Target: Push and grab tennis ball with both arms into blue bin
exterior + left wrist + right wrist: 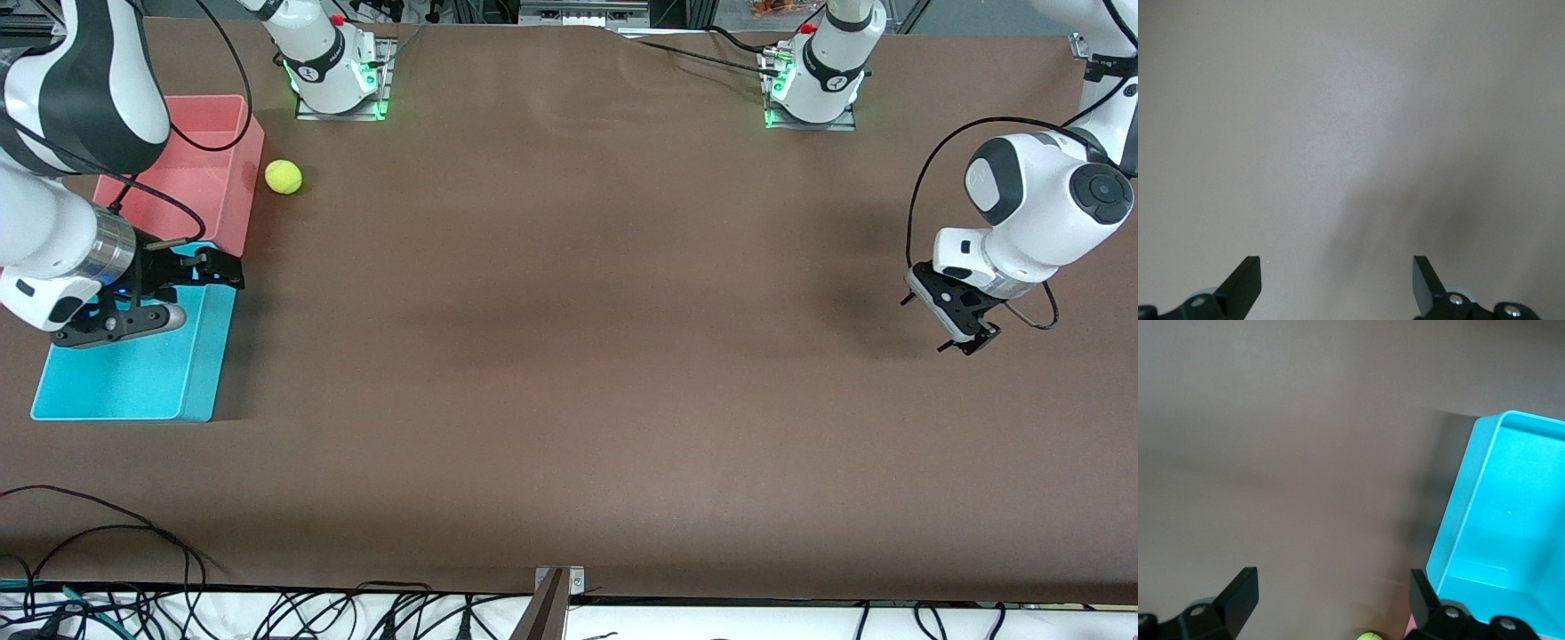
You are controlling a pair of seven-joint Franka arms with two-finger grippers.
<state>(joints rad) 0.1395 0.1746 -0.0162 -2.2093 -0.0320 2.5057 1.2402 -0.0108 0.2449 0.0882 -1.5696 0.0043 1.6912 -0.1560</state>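
The tennis ball (pixel 284 177) lies on the brown table right beside the pink bin's wall, nearer the robots' bases than the blue bin (pixel 133 373). My right gripper (pixel 227 269) hangs open and empty over bare table beside the blue bin. In the right wrist view, the right gripper (pixel 1333 583) is over bare table with the blue bin (pixel 1498 520) beside it, and only the ball's top (pixel 1368 636) shows at the frame's edge. My left gripper (pixel 967 345) is open and empty above bare table at the left arm's end; the left wrist view (pixel 1337 267) shows only table.
A pink bin (pixel 204 178) stands against the blue bin, farther from the front camera. Both bins sit at the right arm's end of the table. Cables run along the table's front edge (pixel 267 596).
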